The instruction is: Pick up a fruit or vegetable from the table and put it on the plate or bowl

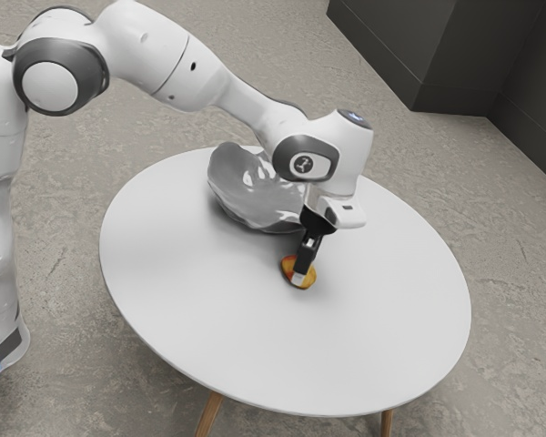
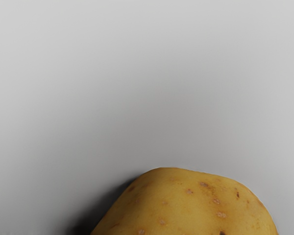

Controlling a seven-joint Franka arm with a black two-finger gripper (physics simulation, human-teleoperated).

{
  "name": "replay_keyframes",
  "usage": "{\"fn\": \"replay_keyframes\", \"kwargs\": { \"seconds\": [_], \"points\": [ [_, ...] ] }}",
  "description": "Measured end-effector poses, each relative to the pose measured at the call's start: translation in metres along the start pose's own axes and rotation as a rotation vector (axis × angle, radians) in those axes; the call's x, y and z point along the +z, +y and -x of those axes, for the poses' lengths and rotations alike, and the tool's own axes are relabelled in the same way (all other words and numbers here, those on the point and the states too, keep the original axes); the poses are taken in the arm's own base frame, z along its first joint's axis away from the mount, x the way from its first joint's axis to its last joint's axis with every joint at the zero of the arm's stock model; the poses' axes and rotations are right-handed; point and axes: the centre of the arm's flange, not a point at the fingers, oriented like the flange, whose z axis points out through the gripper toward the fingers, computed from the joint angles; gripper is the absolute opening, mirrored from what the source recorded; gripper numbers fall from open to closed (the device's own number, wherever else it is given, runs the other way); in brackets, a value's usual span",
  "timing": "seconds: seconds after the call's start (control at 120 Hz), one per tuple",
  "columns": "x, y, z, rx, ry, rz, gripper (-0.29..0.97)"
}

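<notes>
Exterior view
Room: a mottled grey floor (image 1: 491, 182), with a dark cabinet (image 1: 455, 55) well beyond the grey bowl (image 1: 246, 182).
Surface: a round white table (image 1: 182, 300) on wooden legs (image 1: 207, 414). The bowl sits toward the table's far rim.
Arm: the white arm (image 1: 209, 82) passes over the bowl and bends down just past its near edge.
Task's thing: a potato (image 1: 306, 280) lies on the table near the bowl, on the side toward the exterior view's right and toward the camera.
Tool: the gripper (image 1: 303, 266) hangs straight down, its tip at the potato. Whether it is clamped on the potato cannot be told.
Step in hand: judged to be the grasp, since the potato sits low at the table and is not in the bowl.
Next move: it calls for a firm hold, a lift high enough to clear the bowl's raised wavy rim, a short carry toward the bowl, and a release over its hollow.
Edges and room: the potato is well away from the table's rim. Bare tabletop lies all round it and nothing stands between it and the bowl.

Wrist view
Surface: plain white table (image 2: 137, 73), with no rim in sight.
Task's thing: the potato (image 2: 186, 205), yellow-brown with small dark spots, sits directly under the hand and casts a dark shadow on the table beside it, which suggests contact or near contact.
Risk: the rounded skin could slip or roll if it is gripped off-centre.
</notes>
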Motion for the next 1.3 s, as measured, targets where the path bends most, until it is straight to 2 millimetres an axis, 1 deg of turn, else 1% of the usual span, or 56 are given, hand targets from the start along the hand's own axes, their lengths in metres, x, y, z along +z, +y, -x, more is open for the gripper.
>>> {"fn": "replay_keyframes", "kwargs": {
  "seconds": [0.083, 0.167, 0.283, 0.425, 0.617, 0.758, 0.883, 0.933, 1.008, 1.033, 1.092, 1.167, 1.208, 1.258, 1.3],
  "points": [
    [0.001, -0.001, 0.0, 0.001, -0.001, 0.0, 0.48],
    [0.001, -0.002, 0.0, 0.003, -0.001, -0.002, 0.43],
    [-0.003, -0.002, -0.002, 0.01, 0.005, -0.009, 0.25],
    [-0.01, -0.003, -0.004, 0.021, 0.007, -0.027, 0.2],
    [-0.025, -0.006, -0.01, 0.035, 0.022, -0.055, 0.18],
    [-0.052, -0.008, -0.018, 0.049, 0.049, -0.091, 0.16],
    [-0.069, -0.009, -0.021, 0.056, 0.066, -0.113, 0.15],
    [-0.081, -0.009, -0.025, 0.061, 0.082, -0.132, 0.15],
    [-0.108, -0.012, -0.028, 0.064, 0.114, -0.166, 0.15],
    [-0.115, -0.017, -0.026, 0.057, 0.119, -0.178, 0.15],
    [-0.127, -0.039, -0.013, 0.018, 0.114, -0.197, 0.15],
    [-0.137, -0.077, 0.018, -0.056, 0.086, -0.215, 0.14],
    [-0.142, -0.095, 0.035, -0.091, 0.068, -0.223, 0.14],
    [-0.145, -0.109, 0.05, -0.121, 0.046, -0.225, 0.14],
    [-0.148, -0.115, 0.06, -0.136, 0.03, -0.224, 0.14]
  ]
}}
